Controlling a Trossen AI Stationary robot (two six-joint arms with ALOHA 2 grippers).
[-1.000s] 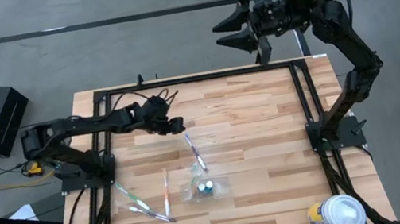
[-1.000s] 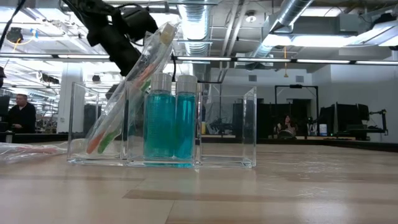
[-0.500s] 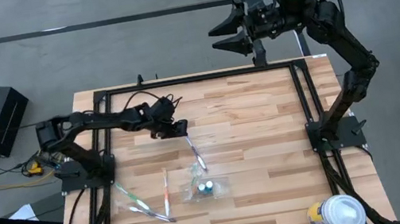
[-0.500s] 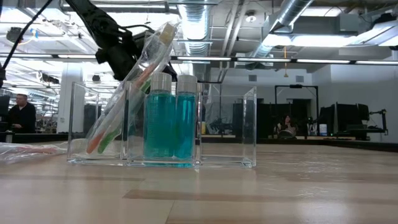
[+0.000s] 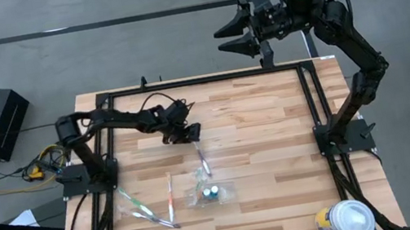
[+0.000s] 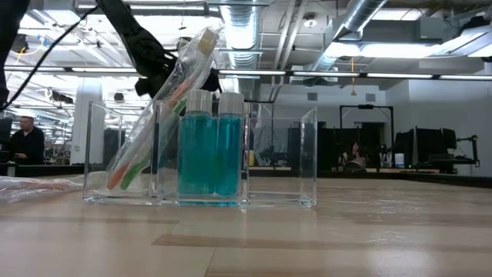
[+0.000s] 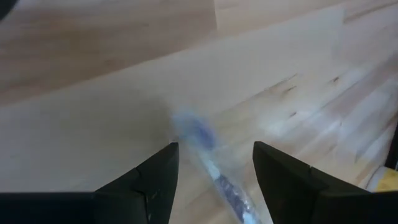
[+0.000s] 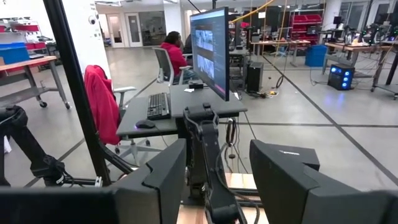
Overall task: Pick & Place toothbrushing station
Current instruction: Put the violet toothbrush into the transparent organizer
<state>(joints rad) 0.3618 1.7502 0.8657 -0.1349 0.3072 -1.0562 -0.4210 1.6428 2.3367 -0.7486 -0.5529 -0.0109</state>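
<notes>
A slim wrapped toothbrush [image 5: 200, 158] lies flat on the wooden table, just beyond the see-through holder [image 5: 226, 196]. My left gripper [image 5: 189, 134] hovers open over the toothbrush's far end. In the left wrist view its fingers [image 7: 155, 180] stand on either side of the bluish toothbrush [image 7: 211, 163] without touching it. The holder [image 6: 284, 165] keeps two teal tubes [image 6: 209, 146] upright, and another wrapped toothbrush [image 6: 157, 123] leans in its end compartment. My right gripper [image 5: 235, 34] waits open, high beyond the table's far edge.
Three more wrapped toothbrushes [image 5: 154, 210] lie on the table near the left front. A round white-lidded canister [image 5: 344, 221] stands at the near right corner. A black frame [image 5: 200, 81] rims the table. People sit in the room behind [image 6: 23, 142].
My left gripper has sunk toward the table and moved a little toward the right and near edges, coming down over the far end of the lying toothbrush. It has stayed open. The toothbrushes and the holder have not moved.
</notes>
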